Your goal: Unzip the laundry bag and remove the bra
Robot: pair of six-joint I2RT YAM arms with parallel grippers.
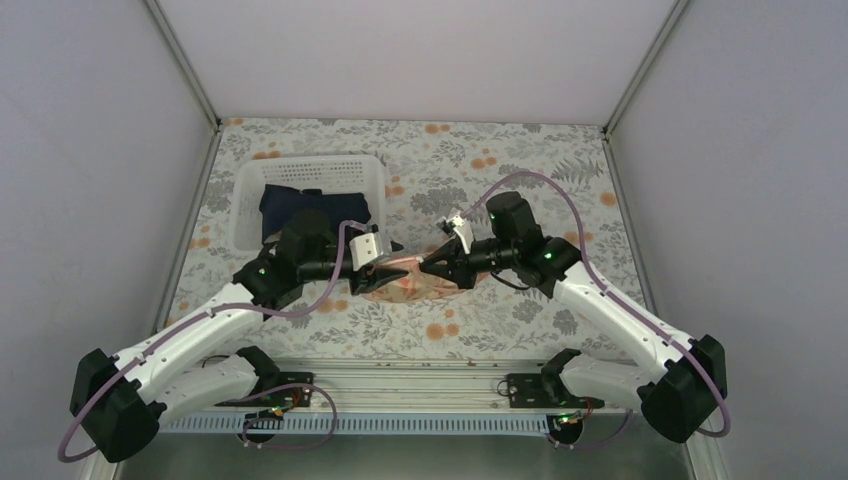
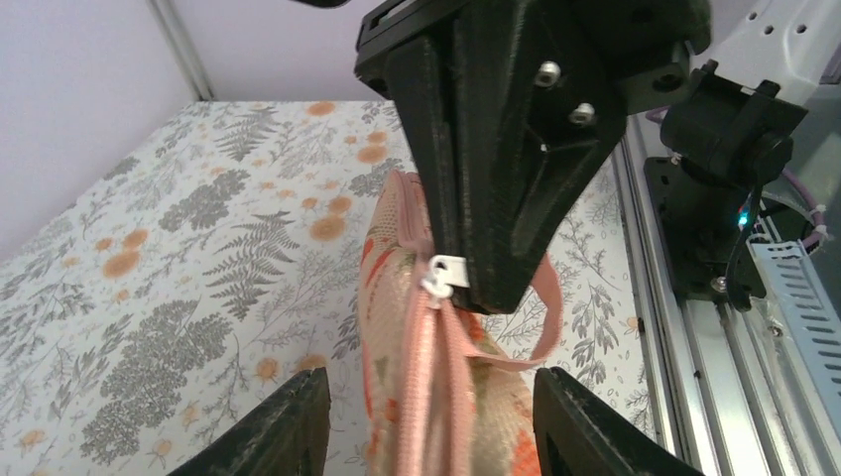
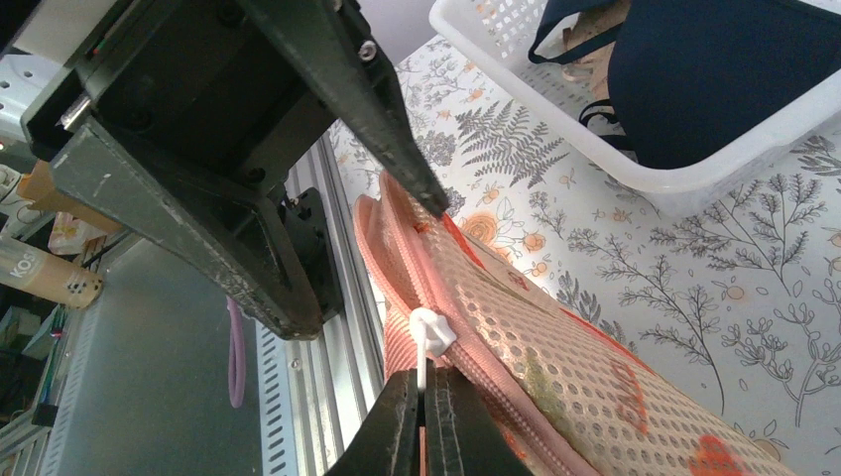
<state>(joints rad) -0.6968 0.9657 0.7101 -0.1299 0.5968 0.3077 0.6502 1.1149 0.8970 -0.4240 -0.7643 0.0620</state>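
My right pincer (image 3: 424, 392) is pressed together on the small white zip pull (image 3: 431, 329), which stands just past my fingertips on the pink edging of the laundry bag (image 3: 595, 397). My left pincer (image 2: 431, 397) is spread. Its 2 fingers straddle that same edge without clamping it, and the bag hangs between them, with my right pincer hanging directly ahead, nose to nose.

I judge this to be step 1 of 2, the unzipping, and barely begun: the zip teeth on either side of the pull look closed, and I see no opening. The bra is not in sight, so I take it to be inside the bag.

For the next move, I think my left pincer should close on the bag's edge right beside the pull to anchor it. My right can then draw the pull away from it along the curved zip line without dragging the whole bag.

Both my arms reach out from their bases and bend inward, wrists about level and aimed at each other. They meet over the bag, which hangs in the air above the flowered table (image 2: 149, 297) beneath them. The white basket (image 3: 595, 149) holding a navy cloth (image 3: 714, 69) sits beyond my left pincer, apart from the bag.
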